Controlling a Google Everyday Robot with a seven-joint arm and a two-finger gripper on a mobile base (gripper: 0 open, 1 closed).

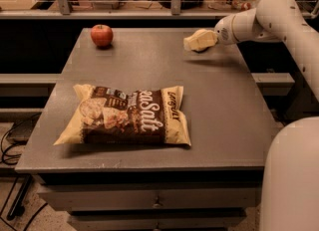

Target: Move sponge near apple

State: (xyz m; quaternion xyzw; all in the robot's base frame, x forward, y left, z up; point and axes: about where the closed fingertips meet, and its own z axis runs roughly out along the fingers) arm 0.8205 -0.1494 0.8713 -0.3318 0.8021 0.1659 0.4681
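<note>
While the robot's pale arm (279, 16) reaches in from the right edge of the view, its gripper (205, 39) sits low over the far right part of the grey tabletop (224, 105), close to the back edge. At its tip is a pale yellow lump that reads as the sponge (192, 42), just above or resting on the surface with a small dark shadow under it. Sponge and gripper are so alike in colour that their outlines merge, so it is not possible to make out whether the gripper is clamped on the sponge or not. Across the tabletop, near the far left corner, the apple (101, 35) stands upright, red with a lighter patch near its top. It is well apart from the sponge, with bare grey surface between them. Nearer the camera, toward the front left of the tabletop, a large yellow-and-brown chip bag (127, 115) lies flat with its printed face up, apart from both the apple and the sponge. Below the front edge a drawer front (154, 200) shows. A rounded cream part of the robot's body (294, 175) fills the lower right corner, and dark cables (10, 145) lie on the floor to the left.
</note>
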